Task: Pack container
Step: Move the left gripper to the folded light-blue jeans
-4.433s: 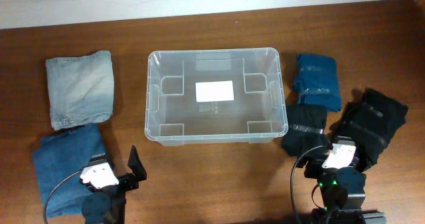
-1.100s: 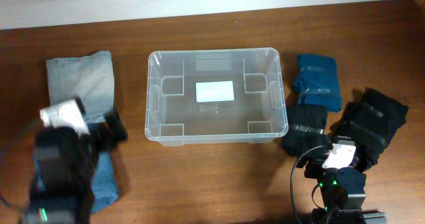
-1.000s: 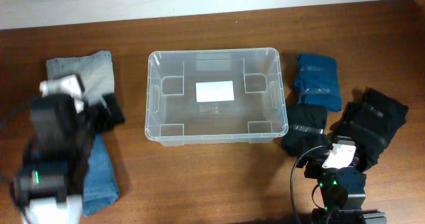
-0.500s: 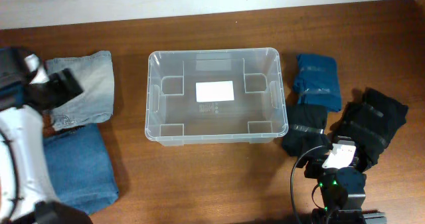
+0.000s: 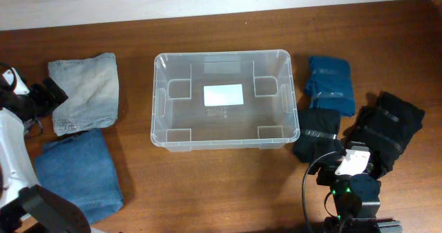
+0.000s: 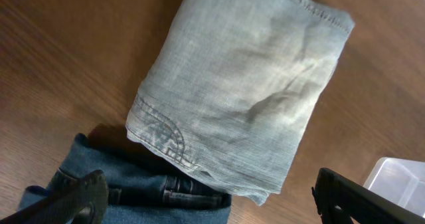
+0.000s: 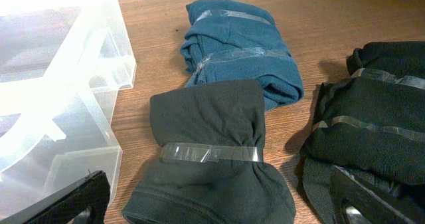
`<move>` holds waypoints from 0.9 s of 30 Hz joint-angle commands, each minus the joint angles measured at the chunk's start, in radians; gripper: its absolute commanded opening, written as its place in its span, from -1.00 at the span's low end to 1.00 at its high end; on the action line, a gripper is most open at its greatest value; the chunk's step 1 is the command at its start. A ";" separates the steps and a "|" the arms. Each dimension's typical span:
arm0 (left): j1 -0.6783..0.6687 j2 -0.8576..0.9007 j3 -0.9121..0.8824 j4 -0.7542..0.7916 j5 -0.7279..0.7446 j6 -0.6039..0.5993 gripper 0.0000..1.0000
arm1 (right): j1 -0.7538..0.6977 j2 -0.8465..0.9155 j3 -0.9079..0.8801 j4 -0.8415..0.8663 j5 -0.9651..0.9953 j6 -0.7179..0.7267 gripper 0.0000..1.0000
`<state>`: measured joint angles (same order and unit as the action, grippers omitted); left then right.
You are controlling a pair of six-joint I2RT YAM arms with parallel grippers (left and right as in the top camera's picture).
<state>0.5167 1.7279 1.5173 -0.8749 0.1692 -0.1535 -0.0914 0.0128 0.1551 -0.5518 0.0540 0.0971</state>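
With your left gripper spread wide and empty by the pale folded jeans at upper left, straddle the whole fold squarely before carrying them to the container at centre.

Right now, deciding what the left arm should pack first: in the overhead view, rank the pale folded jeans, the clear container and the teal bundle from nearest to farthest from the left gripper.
1. Pale folded jeans, far left, right beside the left gripper.
2. Container, in the centre.
3. Teal bundle, on the right, past the container.
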 commanded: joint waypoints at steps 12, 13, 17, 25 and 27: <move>0.003 0.019 0.015 -0.039 -0.093 -0.006 0.99 | -0.007 -0.010 -0.007 -0.001 -0.002 -0.004 0.97; 0.003 0.019 0.015 -0.035 -0.095 -0.006 0.99 | -0.007 -0.010 -0.007 -0.001 -0.002 -0.004 0.97; -0.009 0.021 0.015 -0.007 -0.041 0.008 0.99 | -0.007 -0.010 -0.007 -0.001 -0.002 -0.004 0.97; -0.036 0.108 0.015 0.029 -0.140 -0.072 0.99 | -0.007 -0.010 -0.007 -0.001 -0.002 -0.004 0.97; -0.031 0.159 0.015 0.042 -0.136 -0.097 0.99 | -0.007 -0.010 -0.007 -0.001 -0.002 -0.004 0.97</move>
<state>0.4770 1.8030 1.5181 -0.8444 0.0608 -0.1925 -0.0914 0.0128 0.1551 -0.5522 0.0540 0.0967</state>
